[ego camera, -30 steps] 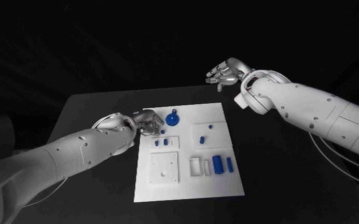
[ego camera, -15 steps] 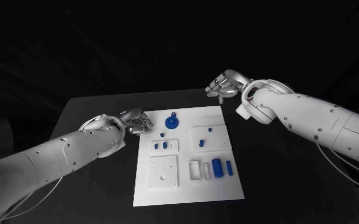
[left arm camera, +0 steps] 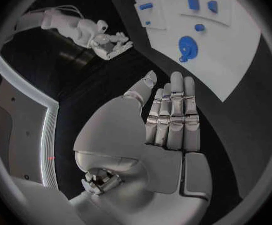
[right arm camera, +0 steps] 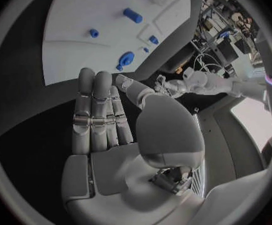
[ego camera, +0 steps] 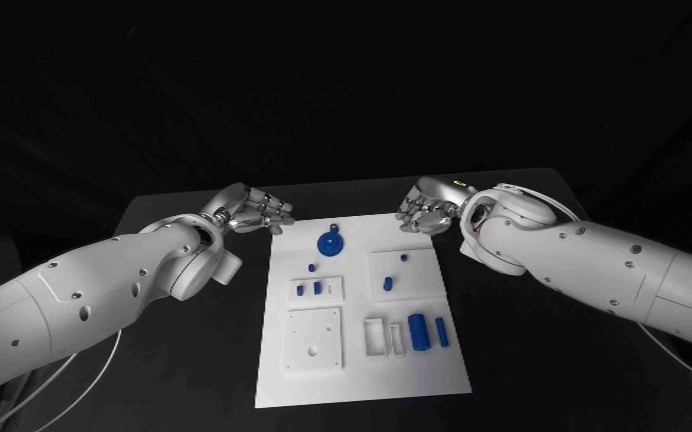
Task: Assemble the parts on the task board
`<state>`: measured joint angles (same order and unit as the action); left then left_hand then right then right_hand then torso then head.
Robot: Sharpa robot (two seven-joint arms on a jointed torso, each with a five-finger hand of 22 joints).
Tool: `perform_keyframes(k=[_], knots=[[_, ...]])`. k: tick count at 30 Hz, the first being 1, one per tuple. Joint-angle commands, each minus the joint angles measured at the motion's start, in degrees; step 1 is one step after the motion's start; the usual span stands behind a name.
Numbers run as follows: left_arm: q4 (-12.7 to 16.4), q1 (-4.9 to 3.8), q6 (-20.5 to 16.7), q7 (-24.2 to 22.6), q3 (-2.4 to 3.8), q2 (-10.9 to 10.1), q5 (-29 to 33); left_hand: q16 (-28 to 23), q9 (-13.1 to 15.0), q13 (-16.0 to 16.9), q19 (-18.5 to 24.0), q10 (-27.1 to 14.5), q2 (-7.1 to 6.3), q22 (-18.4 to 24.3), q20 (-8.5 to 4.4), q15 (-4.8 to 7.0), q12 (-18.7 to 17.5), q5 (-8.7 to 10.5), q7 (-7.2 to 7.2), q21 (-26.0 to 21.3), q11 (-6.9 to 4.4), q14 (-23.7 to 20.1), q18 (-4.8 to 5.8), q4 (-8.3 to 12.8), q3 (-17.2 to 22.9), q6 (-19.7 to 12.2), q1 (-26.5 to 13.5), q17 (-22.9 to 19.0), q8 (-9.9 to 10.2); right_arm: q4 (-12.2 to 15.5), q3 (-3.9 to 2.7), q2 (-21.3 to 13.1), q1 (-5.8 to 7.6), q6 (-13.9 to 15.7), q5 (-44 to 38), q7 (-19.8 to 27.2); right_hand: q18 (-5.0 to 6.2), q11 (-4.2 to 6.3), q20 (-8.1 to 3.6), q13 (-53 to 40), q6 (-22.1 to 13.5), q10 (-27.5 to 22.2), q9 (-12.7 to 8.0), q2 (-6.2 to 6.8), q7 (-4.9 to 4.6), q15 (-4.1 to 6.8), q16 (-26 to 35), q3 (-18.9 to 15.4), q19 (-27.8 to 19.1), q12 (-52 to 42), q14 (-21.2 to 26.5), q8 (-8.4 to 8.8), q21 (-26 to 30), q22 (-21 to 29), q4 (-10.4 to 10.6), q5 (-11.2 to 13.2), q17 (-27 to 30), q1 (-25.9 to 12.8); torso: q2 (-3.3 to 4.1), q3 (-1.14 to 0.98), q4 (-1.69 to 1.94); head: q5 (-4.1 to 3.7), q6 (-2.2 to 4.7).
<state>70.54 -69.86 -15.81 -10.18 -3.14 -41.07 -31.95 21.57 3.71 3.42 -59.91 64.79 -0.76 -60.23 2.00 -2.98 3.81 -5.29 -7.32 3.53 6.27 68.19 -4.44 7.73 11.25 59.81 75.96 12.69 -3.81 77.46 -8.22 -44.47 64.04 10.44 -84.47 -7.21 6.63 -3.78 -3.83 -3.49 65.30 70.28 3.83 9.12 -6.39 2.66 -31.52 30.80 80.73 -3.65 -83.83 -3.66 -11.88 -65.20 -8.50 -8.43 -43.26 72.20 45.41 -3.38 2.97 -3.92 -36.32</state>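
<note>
While both hands move off the far corners of the white board (ego camera: 361, 352), nothing is being held at all, so this looks to me like a move between steps and not the middle of a grab. The left hand (ego camera: 248, 209) hangs over the black table (ego camera: 188, 352) just off the board's far-left corner, palm flat and fingers straight, lying side by side with the thumb out, empty. The right hand (ego camera: 428, 210) mirrors it at the far-right corner, same flat, straight-fingered, empty look in its own wrist view. My guess is they're both on the move, the right one on its way to the parts. The round blue disc with a little tab (ego camera: 330, 243) lies near the far edge, roughly between the two hands. Further in there's a small blue peg (ego camera: 387, 280) on a raised square, two tiny blue bits (ego camera: 309, 289) on a smaller plate, and a blue cylinder (ego camera: 418, 332) with a thinner blue bar (ego camera: 441, 330) beside it near the white slotted holders (ego camera: 385, 334). Plenty looks loose, so I'd say assembly has a way to go.
</note>
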Motion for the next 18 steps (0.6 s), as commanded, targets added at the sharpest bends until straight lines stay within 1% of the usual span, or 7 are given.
perform_keyframes(k=[1,2,4,5,7,11,18], knots=[[1.99,-0.16,0.28,-3.45,0.10,-0.80,12.57,-8.85,0.00,-0.02,2.34,-1.67,0.09,8.29,1.49,-1.30,-0.22,0.22,0.08,-0.10,0.47,0.24,0.71,-1.09,-2.06,-0.69,-0.10,-2.63,-0.06,0.72,0.72,-0.03,-0.46,-1.81,-10.94,-5.50,0.72,-0.09,0.53,0.05,-0.44,-0.72,-0.06,1.15,0.01,-0.50,-0.19,1.24,0.14,0.23,-0.52,0.06,0.20,-0.09,0.53,0.90,-0.02,0.05,0.06,0.18,0.03,-0.43,0.18],[2.58,-0.18,0.50,-3.72,0.12,-1.09,13.34,-18.25,0.03,0.04,1.00,-1.95,1.20,20.87,2.07,-1.55,-0.04,0.18,-0.10,0.75,0.16,5.88,0.03,-1.78,-4.89,-0.76,1.54,-3.79,-0.15,0.85,1.07,-0.05,-0.60,-1.82,-11.97,-6.05,0.75,-0.14,0.56,0.06,-0.56,-0.93,-0.06,1.53,0.04,-0.52,-0.18,1.58,0.19,0.26,-0.52,0.08,0.31,-0.10,0.79,1.25,0.02,0.04,0.06,0.21,0.08,-0.58,0.20],[3.33,-0.21,0.79,-4.02,0.13,-1.43,14.16,-17.87,-0.02,-0.06,0.13,-2.24,1.26,22.92,1.83,-1.37,-0.26,0.53,0.22,0.13,0.29,4.97,0.49,-1.65,-5.35,-1.02,1.71,-3.83,-0.04,0.98,1.52,-0.06,-0.84,-1.79,-13.33,-6.72,0.77,-0.19,0.60,0.07,-0.64,-1.10,-0.05,1.87,0.04,-0.55,-0.18,1.90,0.25,0.27,-0.56,0.07,0.43,-0.12,1.03,1.54,0.05,0.08,0.09,0.23,0.15,-0.62,0.32],[3.80,-0.22,1.03,-4.19,0.14,-1.64,14.59,-18.15,-0.03,-0.07,-0.44,-2.28,1.69,26.17,1.29,-1.15,-0.29,0.98,0.27,0.27,0.21,5.56,1.23,-1.26,-5.80,-1.08,1.99,-3.68,-0.04,1.04,1.79,-0.03,-1.06,-1.70,-14.23,-7.14,0.81,-0.26,0.65,0.07,-0.72,-1.39,-0.05,2.24,0.04,-0.63,-0.18,2.19,0.36,0.27,-0.59,0.07,0.54,-0.14,1.27,1.75,0.10,0.13,0.10,0.27,0.16,-0.63,0.36],[4.51,-0.24,1.37,-4.45,0.15,-1.91,15.13,-17.91,-0.02,-0.07,-0.60,-2.32,2.15,27.33,1.14,-0.87,-0.29,1.67,0.38,0.27,0.09,6.21,1.40,-0.98,-5.75,-1.03,2.31,-3.57,-0.05,1.08,2.14,0.09,-1.50,-1.36,-15.53,-7.74,0.85,-0.03,0.68,0.01,-0.66,-0.55,-0.04,2.51,0.13,-0.55,-0.18,2.37,0.42,0.17,-0.60,0.05,0.67,-0.13,1.51,2.53,0.12,0.16,0.11,0.26,0.13,-0.63,0.37],[5.69,-0.25,1.76,-4.89,0.15,-2.20,15.75,-17.85,-0.05,-0.09,-1.48,-1.30,2.62,32.95,0.90,-0.84,-0.37,1.48,0.29,0.50,0.02,6.24,1.95,0.26,-6.21,-0.77,1.72,-3.79,0.00,1.00,2.68,0.77,-2.46,0.05,-17.77,-8.69,0.87,-0.10,0.71,0.04,-0.60,-0.78,-0.03,3.37,0.09,-0.72,-0.29,3.18,0.79,0.25,-0.72,0.07,1.03,-0.13,2.12,3.20,0.17,0.49,0.08,0.16,0.06,-0.47,0.27],[6.29,-0.25,1.71,-5.04,0.14,-2.25,15.99,-17.92,-0.02,-0.07,-1.87,-1.35,2.72,35.04,0.98,-1.04,-0.28,1.35,-0.13,0.70,0.47,6.04,1.81,0.83,-6.38,-0.65,1.91,-3.85,-0.05,0.97,3.17,1.71,-3.22,0.99,-19.44,-9.76,1.34,-0.34,0.98,0.04,-0.68,-1.40,-0.02,4.10,-0.19,-0.87,-0.67,4.91,1.15,0.26,-0.78,0.07,1.17,-0.66,2.52,4.41,0.17,0.79,0.09,0.13,0.28,-0.37,0.09]])
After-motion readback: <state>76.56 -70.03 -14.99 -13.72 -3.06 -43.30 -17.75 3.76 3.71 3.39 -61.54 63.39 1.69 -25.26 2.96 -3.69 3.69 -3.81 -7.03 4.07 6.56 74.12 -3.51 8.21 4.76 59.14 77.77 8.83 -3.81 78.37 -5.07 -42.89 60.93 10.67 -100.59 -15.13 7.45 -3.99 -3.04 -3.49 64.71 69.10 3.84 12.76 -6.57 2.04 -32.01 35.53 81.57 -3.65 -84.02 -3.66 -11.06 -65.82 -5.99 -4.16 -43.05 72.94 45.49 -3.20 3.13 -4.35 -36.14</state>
